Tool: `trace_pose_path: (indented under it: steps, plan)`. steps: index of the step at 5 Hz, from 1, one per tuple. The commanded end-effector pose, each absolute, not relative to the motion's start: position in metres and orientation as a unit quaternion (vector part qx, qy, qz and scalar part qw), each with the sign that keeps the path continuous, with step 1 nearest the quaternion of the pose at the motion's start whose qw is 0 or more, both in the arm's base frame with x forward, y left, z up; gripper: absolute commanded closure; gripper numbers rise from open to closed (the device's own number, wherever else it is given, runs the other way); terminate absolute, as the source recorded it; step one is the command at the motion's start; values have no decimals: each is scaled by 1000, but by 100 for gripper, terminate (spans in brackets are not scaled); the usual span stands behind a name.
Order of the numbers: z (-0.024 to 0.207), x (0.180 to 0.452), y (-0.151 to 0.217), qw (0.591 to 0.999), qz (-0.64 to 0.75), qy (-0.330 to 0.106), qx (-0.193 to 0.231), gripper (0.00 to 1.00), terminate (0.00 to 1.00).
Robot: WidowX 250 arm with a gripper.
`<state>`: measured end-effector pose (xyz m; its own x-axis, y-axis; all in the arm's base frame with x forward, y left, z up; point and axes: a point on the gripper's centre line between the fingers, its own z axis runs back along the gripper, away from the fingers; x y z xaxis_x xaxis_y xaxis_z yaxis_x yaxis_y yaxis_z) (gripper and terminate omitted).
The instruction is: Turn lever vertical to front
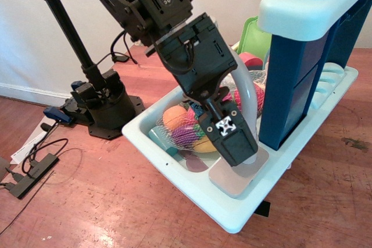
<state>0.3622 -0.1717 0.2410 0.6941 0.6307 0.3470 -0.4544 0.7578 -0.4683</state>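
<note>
- Lever: hidden in this view; I judge it sits behind the black pincer, at the foot of the curved grey spout, lower centre of the frame.
- Its long axis cannot be read.
- Pincer points down-right over the grey faucet base on the white sink rim; released or clenched, I cannot tell.
- Netted toy food lies left, in the basin.

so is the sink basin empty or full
Full: the white sink holds a mesh bag of colourful toy food, partly hidden behind the gripper.
</note>
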Motion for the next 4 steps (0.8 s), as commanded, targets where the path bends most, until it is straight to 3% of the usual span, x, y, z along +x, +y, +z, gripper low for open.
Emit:
trace_pose_path:
  steps: [1, 4]
  plan:
    - [241, 362, -172, 903, 300, -251, -176, 0, 0]
    - [218, 351, -161, 896, 314, -256, -182, 0, 0]
